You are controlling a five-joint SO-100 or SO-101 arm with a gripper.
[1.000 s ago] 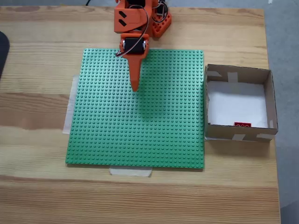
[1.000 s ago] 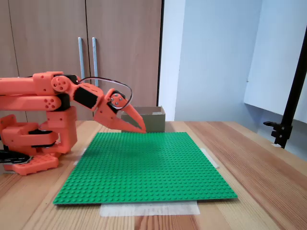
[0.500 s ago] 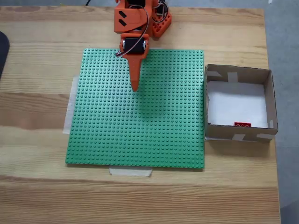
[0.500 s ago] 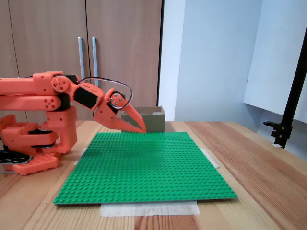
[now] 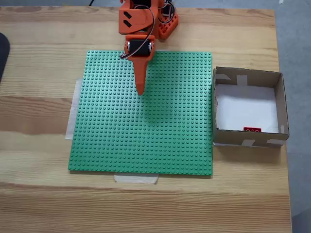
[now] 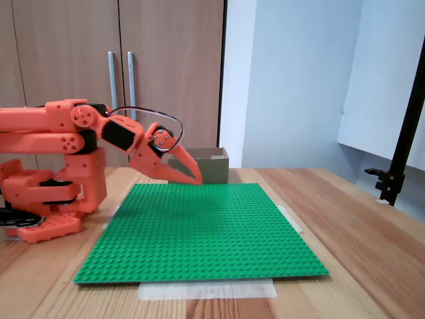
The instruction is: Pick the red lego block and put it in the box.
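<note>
No change is seen against the earlier frames: the arm, the red lego block and the box are found in the same places in both fixed views.

In a fixed view from above, the orange gripper (image 5: 140, 91) is held over the upper part of the green baseplate (image 5: 141, 136), left of the frame's centre, its tip pointing toward the lower edge of the picture. The jaws are pressed together into a single point and nothing is held between them. In a fixed view from the side, the gripper (image 6: 196, 179) is seen raised clear of the baseplate (image 6: 199, 232), tilted downward to the right, with the folded arm (image 6: 46, 126) at the left of the frame.

The red lego block (image 5: 252, 129) is lying inside the box (image 5: 248, 76), on its white bottom, against the wall nearest the lower edge of the frame. The box is set at the right of the frame, just beside the baseplate's right edge. In the side view the box (image 6: 209, 169) is partly hidden behind the gripper, and the block cannot be seen.

The baseplate is fixed to the wooden worktop (image 5: 43, 194) with pale tape (image 5: 135, 178). Cabinet doors (image 6: 119, 73) are seen behind the arm, and a black stand (image 6: 402, 153) at the right edge.
</note>
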